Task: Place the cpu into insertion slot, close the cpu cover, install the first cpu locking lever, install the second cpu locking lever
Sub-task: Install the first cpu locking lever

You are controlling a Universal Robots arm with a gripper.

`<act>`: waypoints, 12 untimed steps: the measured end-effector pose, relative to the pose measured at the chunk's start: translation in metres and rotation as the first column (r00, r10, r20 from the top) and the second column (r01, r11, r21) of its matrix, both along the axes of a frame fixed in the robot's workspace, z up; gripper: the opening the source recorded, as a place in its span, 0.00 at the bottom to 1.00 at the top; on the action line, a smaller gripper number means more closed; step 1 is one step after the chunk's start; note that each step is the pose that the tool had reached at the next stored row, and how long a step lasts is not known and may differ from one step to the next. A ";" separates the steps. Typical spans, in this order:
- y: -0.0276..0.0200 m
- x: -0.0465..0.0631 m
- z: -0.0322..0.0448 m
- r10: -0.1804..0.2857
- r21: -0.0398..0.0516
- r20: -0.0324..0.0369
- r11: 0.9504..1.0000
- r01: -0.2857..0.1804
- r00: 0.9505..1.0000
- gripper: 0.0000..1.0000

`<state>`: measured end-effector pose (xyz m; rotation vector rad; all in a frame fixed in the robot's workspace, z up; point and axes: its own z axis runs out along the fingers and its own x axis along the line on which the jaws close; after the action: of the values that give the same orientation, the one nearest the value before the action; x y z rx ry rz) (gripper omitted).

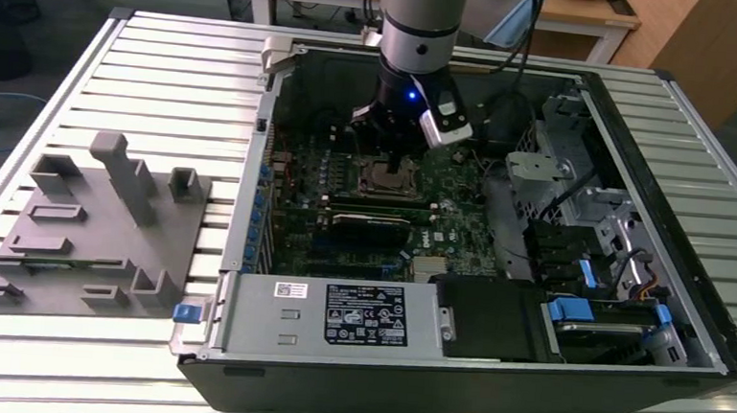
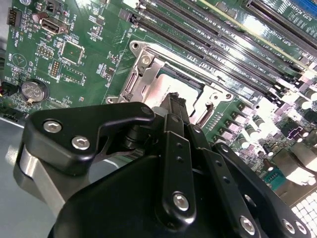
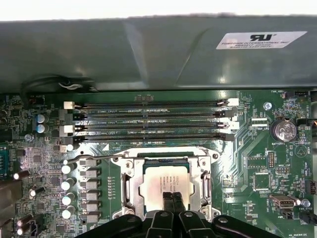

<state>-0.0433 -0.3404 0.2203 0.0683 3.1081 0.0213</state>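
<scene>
Overhead: arm reaching down into the open computer case, wrist above the green circuit board.
gripper: over the middle of the insertion slot, tips right at the chip's face; touching or just above, impossible to tell.
fingers: pressed together side by side in both wrist views, nothing seen pinched between them.
cpu: seated flat in the insertion slot, pale metal face up, showing through the window of the frame.
cpu cover: lying flat over the slot, silvery frame around the chip on all four sides.
memory slots: four long black ones side by side, just beside the socket, between it and the grey case wall.
coin battery: on the board, off to one side of the socket, apart from it.
power-supply box: grey, labelled, along the near edge of the case in the exterior view.
fixture tray: grey, with upright blocks, on the slatted table at the exterior view's left of the case, well apart from the gripper.
</scene>
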 end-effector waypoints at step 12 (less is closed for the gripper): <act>0.0001 0.000 0.0058 0.000 0.000 0.000 1.000 0.000 1.000 0.11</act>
<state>-0.0433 -0.3403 0.2261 0.0684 3.1079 0.0218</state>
